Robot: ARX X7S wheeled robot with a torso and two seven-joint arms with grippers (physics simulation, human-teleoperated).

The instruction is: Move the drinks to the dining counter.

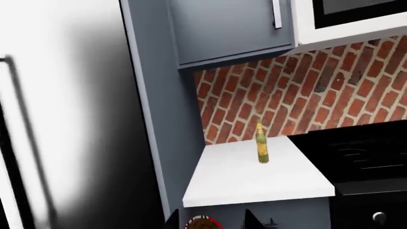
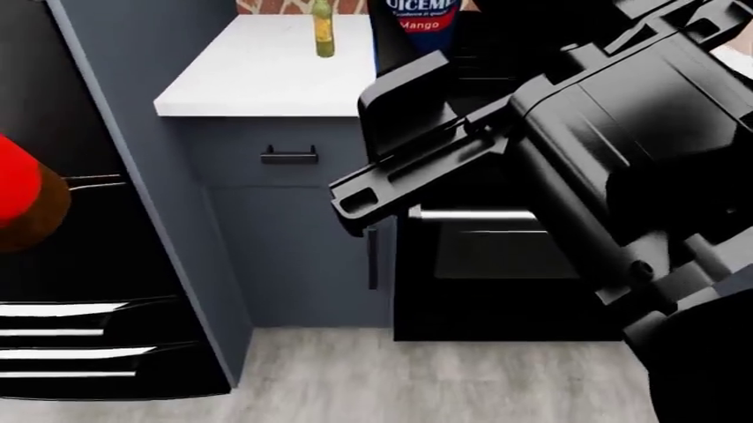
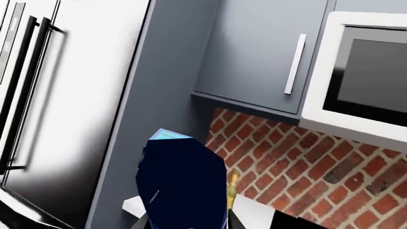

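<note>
Head view, item 1: slim olive-green bottle (image 2: 321, 29), yellowish label, upright on the small white counter (image 2: 264, 79) beside the black stove (image 2: 506, 256). It stands near the back of that top, well apart from both hands, touching neither.

Item 2: dark-blue "Mango" juice carton (image 2: 421, 22), only its lower printed face showing at the upper edge of the frame, directly above the right arm's black housing (image 2: 565, 150). In the right wrist view the carton (image 3: 184, 183) fills the space just ahead of the camera, its light-blue top tilted, with dark finger edges flanking its base; the right hand (image 3: 186, 224) pinches the carton from both sides and holds it off the counter. The olive bottle (image 3: 232, 191) shows just past the carton's edge, in front of the brick wall (image 3: 299, 167).

Item 3: tall brown bottle with red label (image 2: 24, 203), a fragment at the frame's left edge, clear of any surface. In the left wrist view its round red-and-brown top (image 1: 202, 223) sits between two dark fingertips (image 1: 254, 220); the left hand (image 1: 213, 224) grips that bottle.

Item 4: fixtures. Grey cabinet (image 1: 226, 28) with bar handle, white microwave (image 3: 362, 76), steel refrigerator (image 3: 64, 95) beside the grey panel.

Dining counter: not in any view; all three drinks are away from it.
</note>
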